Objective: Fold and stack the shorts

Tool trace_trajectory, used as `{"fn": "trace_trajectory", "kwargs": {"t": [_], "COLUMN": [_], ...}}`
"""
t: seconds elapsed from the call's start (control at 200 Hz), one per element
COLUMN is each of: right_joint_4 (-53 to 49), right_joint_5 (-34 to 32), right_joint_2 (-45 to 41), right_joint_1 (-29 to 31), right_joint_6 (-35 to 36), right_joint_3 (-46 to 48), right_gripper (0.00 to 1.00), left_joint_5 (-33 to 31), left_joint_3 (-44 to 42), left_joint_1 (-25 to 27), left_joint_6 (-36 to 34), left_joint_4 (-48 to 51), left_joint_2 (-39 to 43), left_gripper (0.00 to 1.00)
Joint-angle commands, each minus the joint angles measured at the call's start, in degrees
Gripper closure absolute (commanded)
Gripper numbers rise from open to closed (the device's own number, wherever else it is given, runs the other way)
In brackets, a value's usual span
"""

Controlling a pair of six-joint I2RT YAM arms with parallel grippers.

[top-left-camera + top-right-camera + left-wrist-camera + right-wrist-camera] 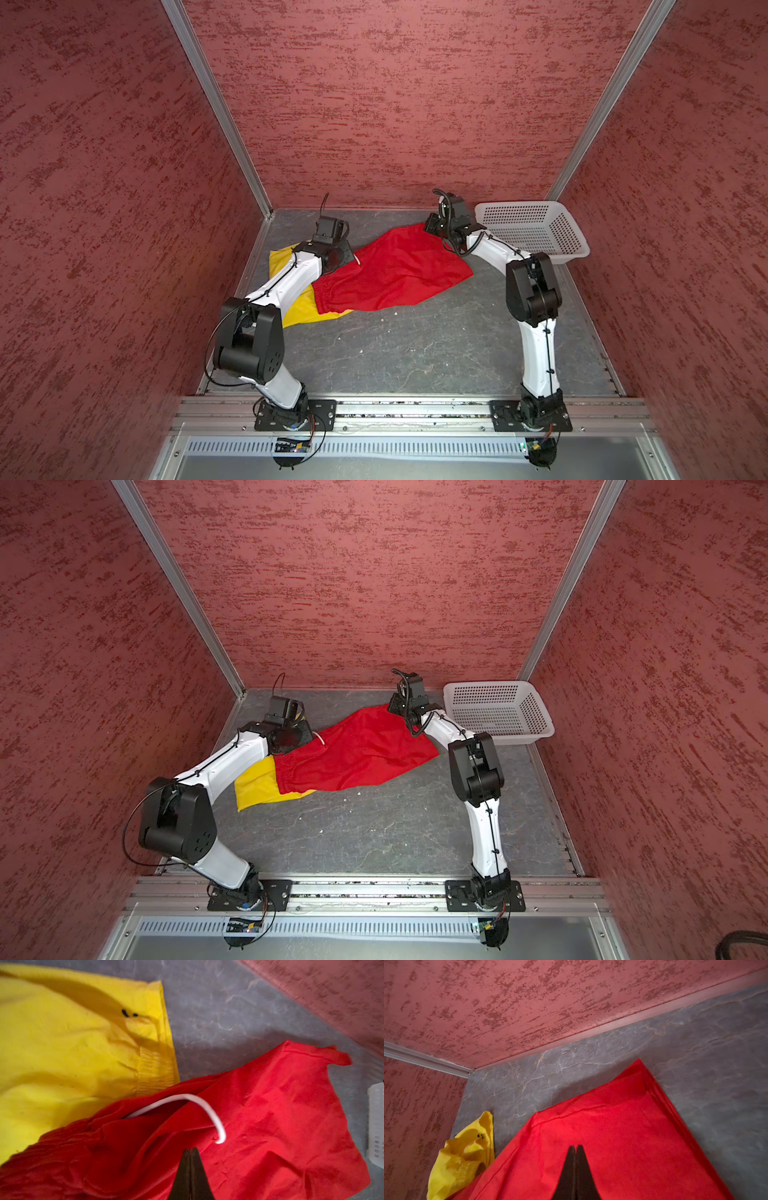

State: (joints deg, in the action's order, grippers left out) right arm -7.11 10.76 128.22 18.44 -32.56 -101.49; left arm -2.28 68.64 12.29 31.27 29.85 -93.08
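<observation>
The red shorts (395, 270) (361, 750) hang stretched between my two arms at the back of the table, their near edge resting on the yellow shorts (301, 309) (255, 783). In the left wrist view my left gripper (190, 1149) is shut at the bunched red waistband (270, 1115), next to the white drawstring (207, 1109). My right gripper (575, 1146) is shut at the other end, and the red cloth (612, 1136) runs taut from it above its shadow. Yellow shorts (62, 1043) (460, 1157) with small black marks lie to the left.
A white perforated basket (515, 203) (486, 683) stands at the back right, just right of my right wrist. Red textured walls close in the back and both sides. The grey marbled tabletop (415, 353) stretches toward the front rail.
</observation>
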Motion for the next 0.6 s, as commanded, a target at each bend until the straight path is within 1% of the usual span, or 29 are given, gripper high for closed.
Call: {"fn": "trace_trajectory", "kwargs": {"t": [0.0,0.135,0.306,0.481,0.596], "right_joint_4": [-0.4,-1.7,-5.1,-6.2,-6.4], "right_joint_5": [4.8,6.6,5.5,3.1,3.5], "right_joint_2": [6.3,14.8,21.8,23.9,24.1], "right_joint_1": [-0.8,-1.7,-2.3,-3.4,-4.0], "right_joint_6": [1.3,0.5,-0.5,-2.7,-3.0], "right_joint_3": [-5.5,-14.0,-22.7,-24.4,-24.5], "right_gripper": [0.97,0.94,0.92,0.90,0.90], "left_joint_5": [6.0,6.9,8.1,8.8,10.9], "left_joint_3": [-1.0,-1.8,-1.8,-1.6,-1.0], "left_joint_1": [-2.6,-7.0,-12.4,-15.3,-15.5], "left_joint_6": [3.0,3.5,3.6,3.2,3.5], "left_joint_4": [-3.0,-4.9,-7.4,-8.7,-8.6], "left_joint_2": [-2.4,-4.8,-8.1,-11.3,-12.6], "left_gripper": [0.97,0.97,0.97,0.97,0.98]}}
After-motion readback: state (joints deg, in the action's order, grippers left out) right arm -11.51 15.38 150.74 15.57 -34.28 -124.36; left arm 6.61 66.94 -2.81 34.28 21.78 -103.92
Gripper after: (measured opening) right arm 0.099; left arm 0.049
